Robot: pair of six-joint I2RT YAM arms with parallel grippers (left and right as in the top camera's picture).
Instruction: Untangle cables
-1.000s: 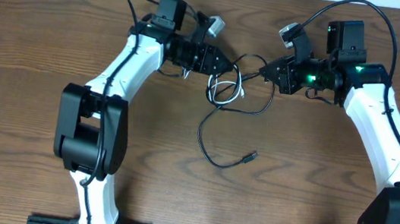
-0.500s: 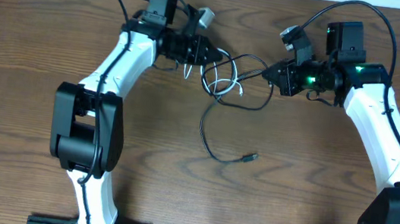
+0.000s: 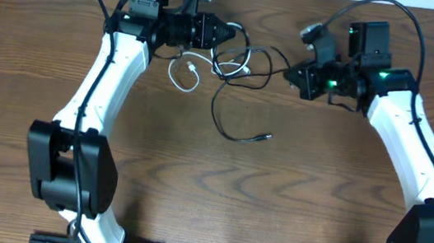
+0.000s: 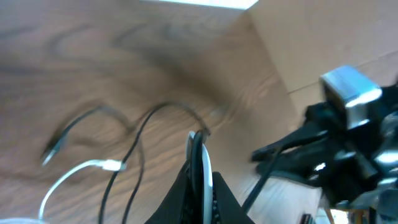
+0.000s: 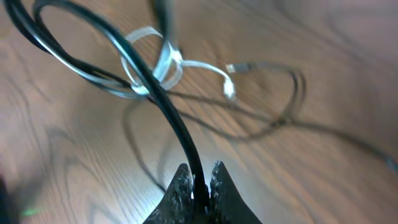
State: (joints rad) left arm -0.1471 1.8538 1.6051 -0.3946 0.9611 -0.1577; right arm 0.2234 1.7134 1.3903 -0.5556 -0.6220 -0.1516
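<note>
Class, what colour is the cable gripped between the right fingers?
Black; the cable shows best in the right wrist view.

The overhead camera looks straight down on the table (image 3: 19, 114) from well above. It takes in both arms whole, with their bases at the bottom edge.

The left wrist camera sits just behind the left gripper (image 4: 200, 140), raised and tilted. It faces along the fingers across the table toward the right arm (image 4: 348, 143).

The right wrist camera sits just behind the right gripper (image 5: 199, 177), well above the tabletop, and faces the opposite way.

All 3 views share the middle patch where the white cable (image 3: 180, 74) and black cable (image 3: 225, 127) lie. Both wrist views are blurred.
</note>
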